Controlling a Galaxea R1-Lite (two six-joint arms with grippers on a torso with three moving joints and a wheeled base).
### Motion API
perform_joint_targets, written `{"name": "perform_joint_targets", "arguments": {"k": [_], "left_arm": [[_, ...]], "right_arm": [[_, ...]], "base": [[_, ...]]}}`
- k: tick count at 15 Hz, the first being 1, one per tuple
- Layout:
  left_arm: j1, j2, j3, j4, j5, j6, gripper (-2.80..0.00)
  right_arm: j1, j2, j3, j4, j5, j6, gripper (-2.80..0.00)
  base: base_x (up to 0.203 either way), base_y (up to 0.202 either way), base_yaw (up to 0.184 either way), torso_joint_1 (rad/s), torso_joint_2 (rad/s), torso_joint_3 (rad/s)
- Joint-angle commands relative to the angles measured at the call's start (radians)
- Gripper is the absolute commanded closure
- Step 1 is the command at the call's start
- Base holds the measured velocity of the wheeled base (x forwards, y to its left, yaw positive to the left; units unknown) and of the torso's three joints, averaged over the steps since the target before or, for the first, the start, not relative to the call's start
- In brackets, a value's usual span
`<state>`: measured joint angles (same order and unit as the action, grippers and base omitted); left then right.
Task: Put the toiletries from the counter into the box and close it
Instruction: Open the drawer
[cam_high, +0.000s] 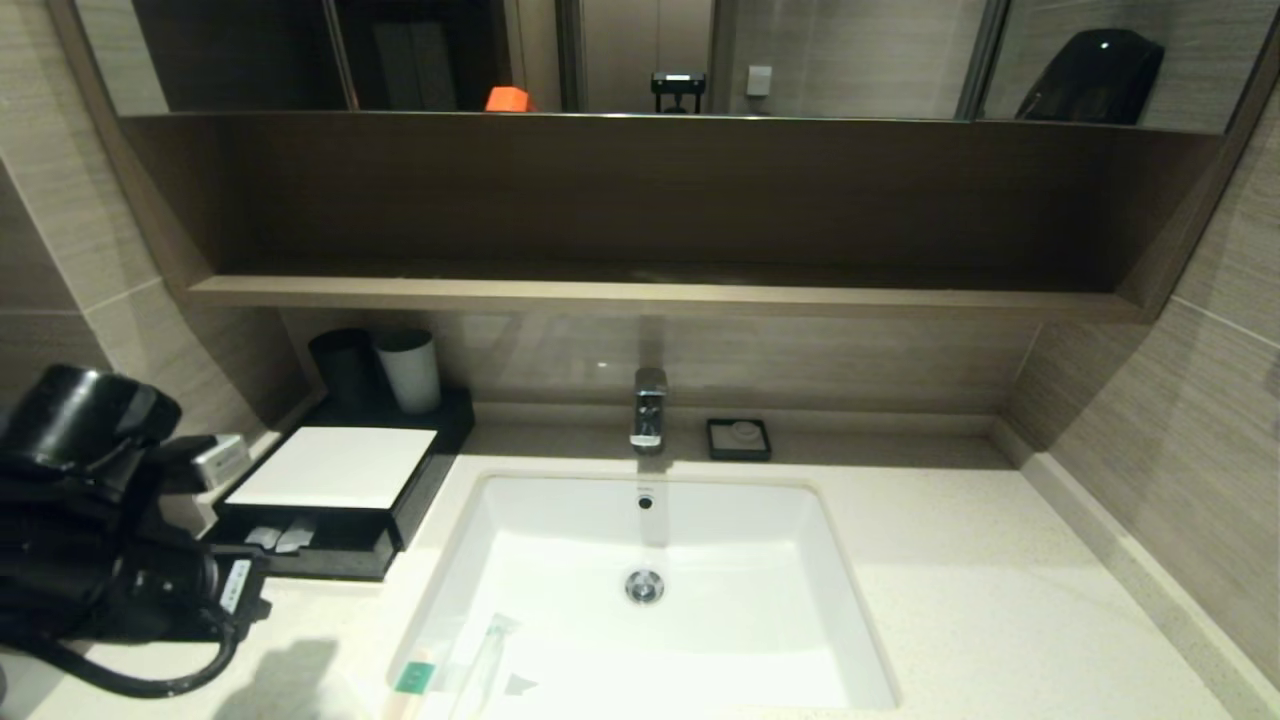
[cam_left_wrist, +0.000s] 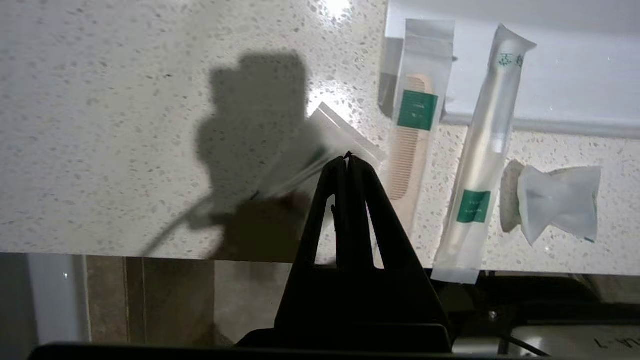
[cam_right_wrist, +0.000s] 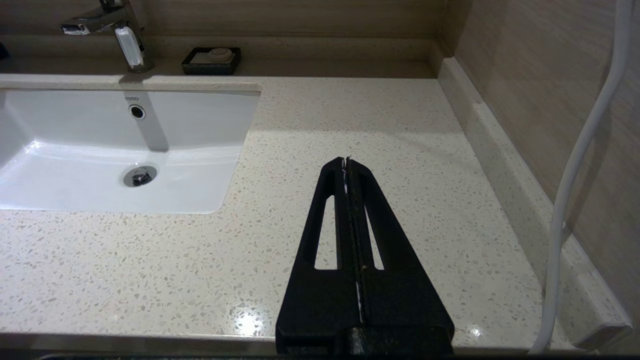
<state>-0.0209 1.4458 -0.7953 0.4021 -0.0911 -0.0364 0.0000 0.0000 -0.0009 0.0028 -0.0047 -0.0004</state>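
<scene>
Left gripper (cam_left_wrist: 347, 159): clenched, nothing is held, it hangs above the near left counter (cam_left_wrist: 125, 125).
Right gripper (cam_right_wrist: 346, 161): clenched and empty, parked over the right counter.
Toiletries: comb packet (cam_left_wrist: 415, 130), toothbrush packet (cam_left_wrist: 482, 150) and small crumpled packet (cam_left_wrist: 555, 202) are laid at the near sink edge.
Box (cam_high: 330, 470): far left, drawer is pulled out.
Handling: light, slippery film is expected; the stiff middle of a packet should be pinched.

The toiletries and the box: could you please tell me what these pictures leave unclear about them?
- Head view: the toiletries are cut off by the bottom edge.
- Head view: the pale items in the box's open drawer are too small to identify.
- Left wrist view: a flat clear packet is partly hidden behind the left gripper's shut jaws and its shadow.
</scene>
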Motion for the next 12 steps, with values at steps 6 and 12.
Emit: {"name": "perform_joint_targets", "arguments": {"k": [6, 12], "left_arm": [[-0.002, 0.128, 0.052, -0.013, -0.048, 0.002, 0.00], [-0.002, 0.202, 0.120, -0.099, -0.047, 0.001, 0.00]], "right_arm": [[0.000, 0.000, 0.001, 0.000, 0.000, -0.001, 0.00], [0.000, -0.002, 0.000, 0.000, 0.000, 0.000, 0.00]], "base": [[0.000, 0.000, 0.000, 0.000, 0.00, 0.000], [0.000, 0.000, 0.000, 0.000, 0.00, 0.000]]}}
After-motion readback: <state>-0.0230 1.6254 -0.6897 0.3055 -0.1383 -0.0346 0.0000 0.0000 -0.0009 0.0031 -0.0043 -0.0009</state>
